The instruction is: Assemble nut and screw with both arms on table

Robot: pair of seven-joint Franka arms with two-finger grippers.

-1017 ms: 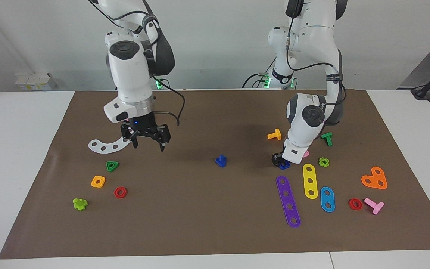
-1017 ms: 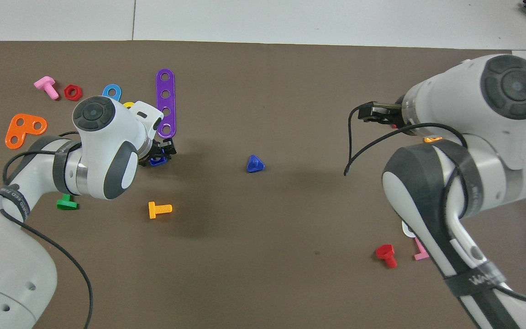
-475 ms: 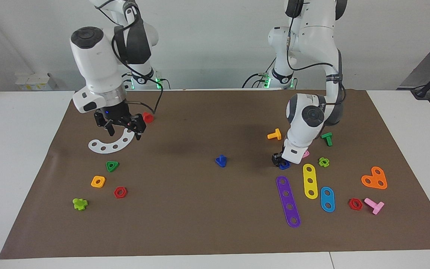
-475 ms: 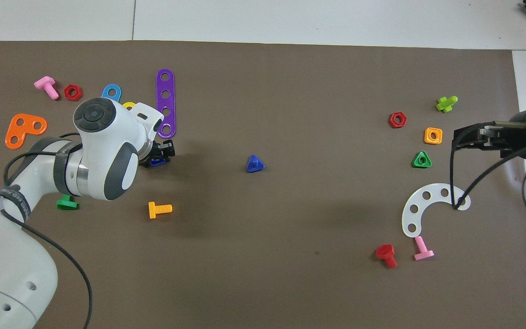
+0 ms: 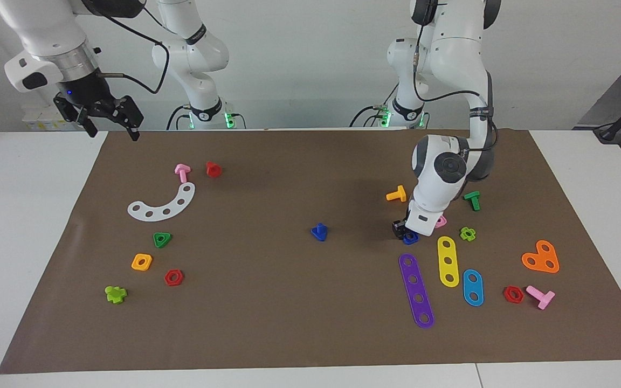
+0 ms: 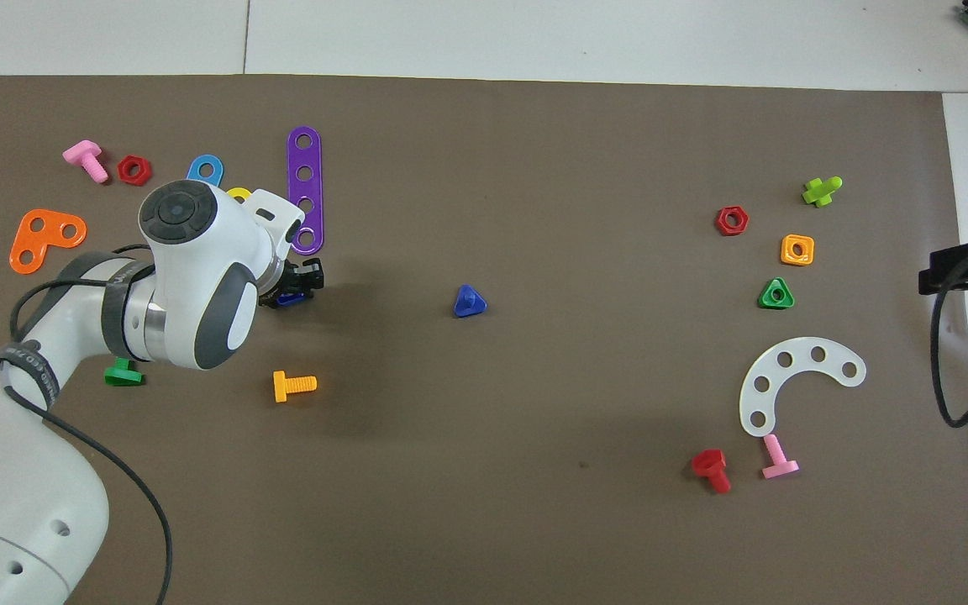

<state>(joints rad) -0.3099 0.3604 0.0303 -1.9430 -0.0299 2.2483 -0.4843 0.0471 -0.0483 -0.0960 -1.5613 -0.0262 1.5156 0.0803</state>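
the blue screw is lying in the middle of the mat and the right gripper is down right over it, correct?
Not quite. The blue screw lies mid-mat, but the right gripper is up over the mat's edge at the right arm's end, as the facing view shows.

Mat (image 5: 289,323) matt brown paper-like; nut (image 5: 411,238), screw (image 5: 319,231) smooth plastic.

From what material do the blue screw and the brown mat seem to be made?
The blue screw looks like moulded plastic: one even saturated colour, rounded edges, a slight sheen. The brown mat looks like matte paper or thin card, perhaps: flat, dull, without gloss.
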